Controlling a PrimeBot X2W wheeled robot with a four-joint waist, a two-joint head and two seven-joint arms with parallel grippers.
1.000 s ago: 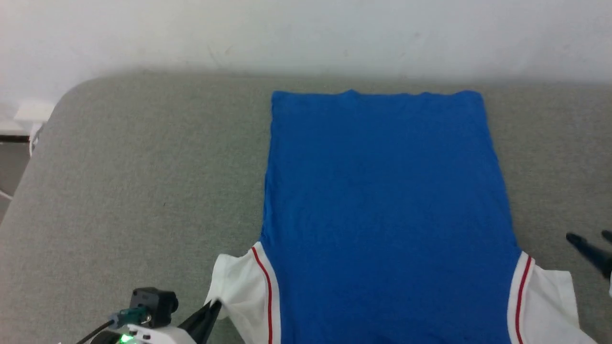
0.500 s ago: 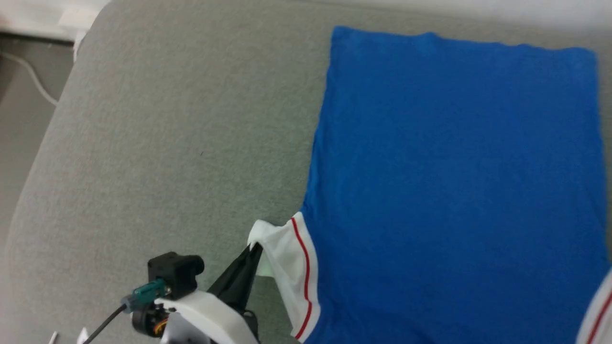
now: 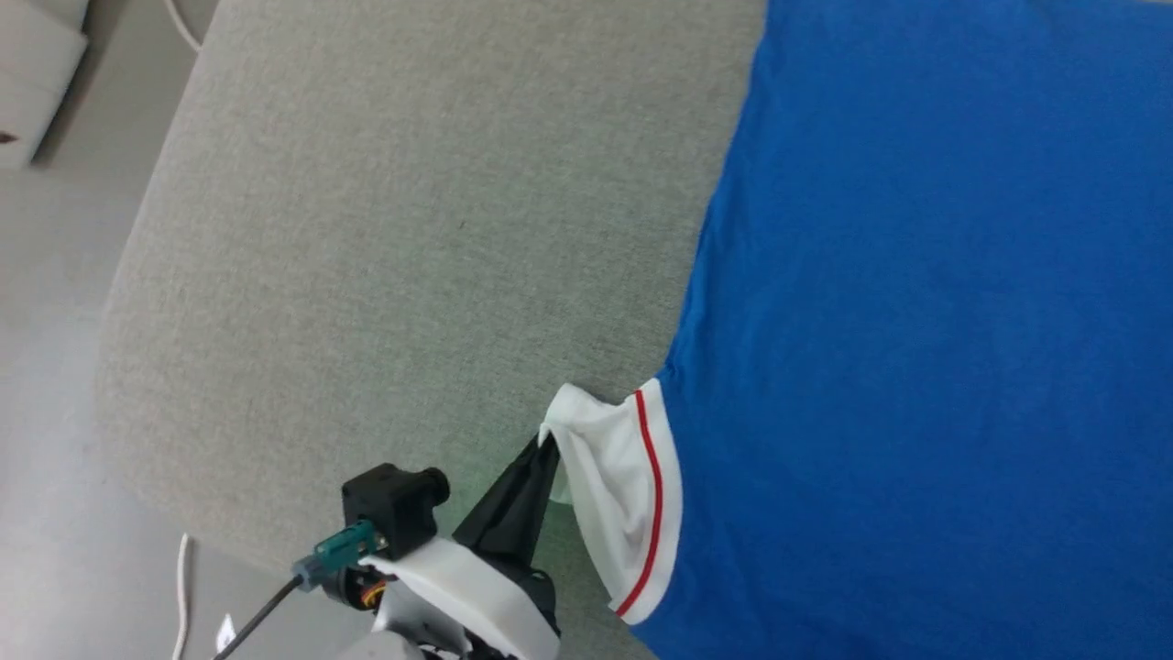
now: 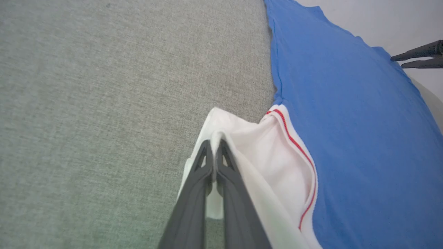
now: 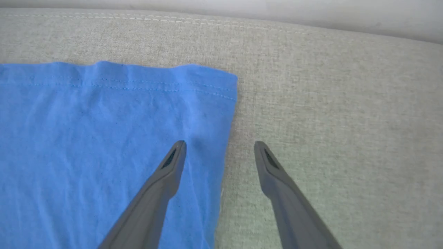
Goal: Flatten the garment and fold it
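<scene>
The garment lies flat on the grey cushioned surface, a bright blue shirt with white sleeves edged by a thin red stripe. My left gripper is shut on the edge of the left white sleeve and holds it lifted off the surface. The left wrist view shows the sleeve pinched between the closed fingers of the left gripper. My right gripper hangs open over the garment's far right side, one finger above the blue cloth, the other above the grey surface.
The surface's rounded left edge drops to a pale floor with a white cable. A white wall runs behind the surface's far edge. In the left wrist view the other arm's dark fingers show at the upper right.
The head camera has swung down and to the left, so the whole picture shifted. The left gripper has kept its hold on the white sleeve, which is now held slightly lower.
</scene>
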